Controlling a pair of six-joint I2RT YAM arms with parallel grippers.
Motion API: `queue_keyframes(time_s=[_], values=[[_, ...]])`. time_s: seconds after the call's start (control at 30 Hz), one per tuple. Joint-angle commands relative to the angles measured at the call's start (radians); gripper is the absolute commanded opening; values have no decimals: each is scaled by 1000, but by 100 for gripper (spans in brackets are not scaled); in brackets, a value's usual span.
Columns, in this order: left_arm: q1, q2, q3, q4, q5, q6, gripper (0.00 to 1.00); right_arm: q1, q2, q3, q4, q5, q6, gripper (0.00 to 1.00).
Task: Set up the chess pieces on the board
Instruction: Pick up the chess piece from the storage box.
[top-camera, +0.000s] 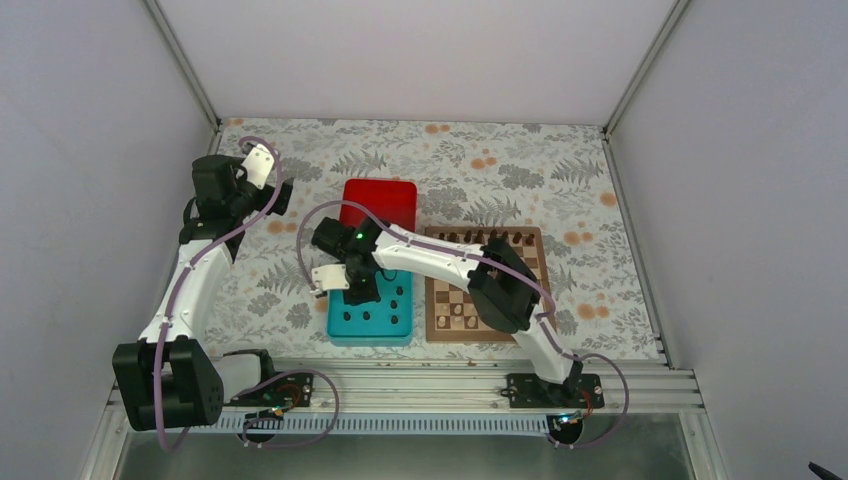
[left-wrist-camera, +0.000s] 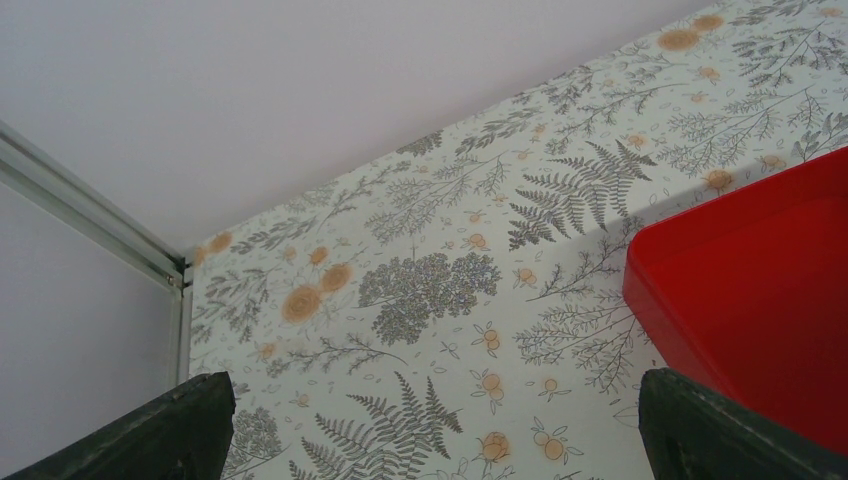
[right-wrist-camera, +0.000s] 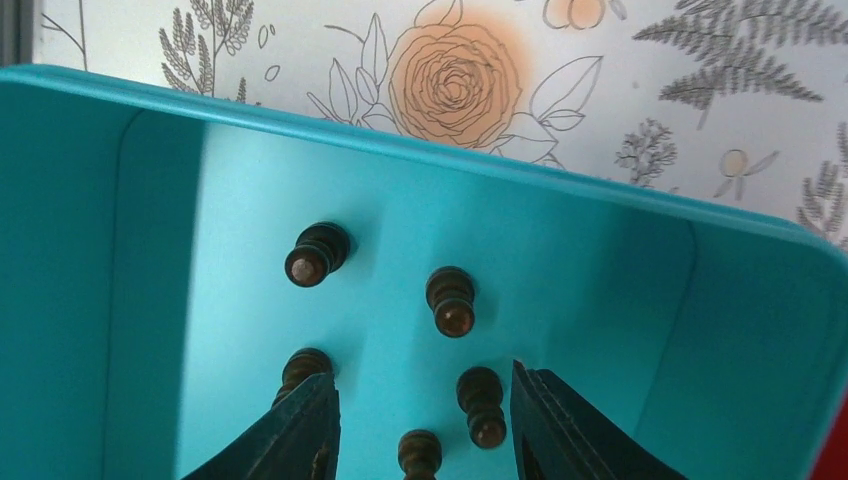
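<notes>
Right gripper (right-wrist-camera: 430, 430) low inside teal tray (right-wrist-camera: 620, 300), jaws apart and unclamped, either side of two dark chess pieces (right-wrist-camera: 483, 405); three more deeper in. Board (top-camera: 440, 290) just right of tray, dark row along its far edge. Left gripper (left-wrist-camera: 435, 400) beyond tray beside red box (left-wrist-camera: 760, 300), jaws wide, empty.

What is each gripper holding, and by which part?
Nothing. The right gripper hangs open around dark chess pieces in the teal tray; the left gripper is open, empty.
</notes>
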Motion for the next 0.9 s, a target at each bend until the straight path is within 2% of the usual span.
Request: queue_keyframes(time_s=[0.0, 0.57, 0.87], values=[[5, 11, -2, 10, 12, 0, 100, 6, 22, 30, 21, -17, -24, 45], [5, 9, -5, 8, 29, 3, 100, 5, 107, 63, 41, -12, -30, 44], [5, 15, -6, 5, 56, 0, 100, 5, 135, 62, 55, -18, -25, 33]])
